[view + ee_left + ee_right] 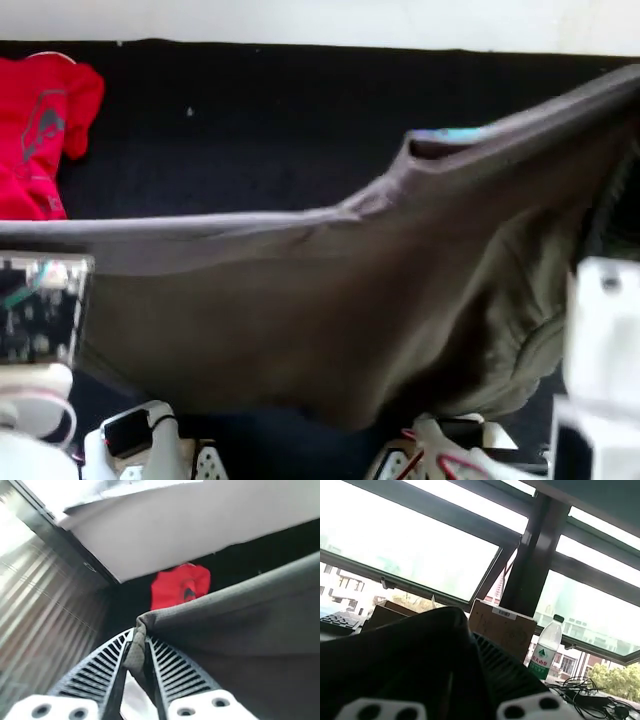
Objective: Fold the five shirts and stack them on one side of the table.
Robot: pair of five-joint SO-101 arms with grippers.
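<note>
I see the left end effector point(138, 637) closed tight on a bunched corner of the grey shirt point(240, 625), the cloth pinched between its two ribbed fingers point(170, 667). From above, the grey shirt point(330, 300) hangs lifted off the black desk point(250, 130), stretched wide across the near side. Its top edge runs level from the left, then climbs past the collar toward the far right. The lower part sags in folds toward the arm bases.

At the right end effector point(480, 647), dark cloth point(405, 665) lies draped over it and covers most of it, and it is closed on the cloth. Behind it I see a plastic bottle point(545, 647) beside a cardboard box point(502, 630), in front of a large window.

A red shirt point(40, 130) lies crumpled on the desk's far left corner, partly hidden behind the grey one's edge.
</note>
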